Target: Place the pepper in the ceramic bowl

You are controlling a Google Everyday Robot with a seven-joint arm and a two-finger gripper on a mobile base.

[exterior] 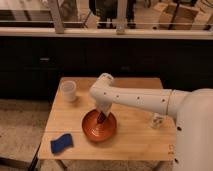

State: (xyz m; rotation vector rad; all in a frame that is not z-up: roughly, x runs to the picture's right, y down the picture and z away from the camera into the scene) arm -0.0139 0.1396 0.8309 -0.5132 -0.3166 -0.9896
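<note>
The ceramic bowl (99,127), wide, shallow and orange-red, sits near the front middle of the wooden table (135,135). My white arm reaches in from the right and bends down over it. The gripper (102,117) hangs just above the inside of the bowl, toward its far side. A small dark red shape at the gripper's tip looks like the pepper (102,119), low over the bowl's middle. I cannot tell whether it is held or lying in the bowl.
A small white cup (68,90) stands at the table's back left. A blue sponge-like object (61,143) lies at the front left corner. A small pale shaker-like jar (158,120) stands at the right, by my arm. A dark counter runs behind the table.
</note>
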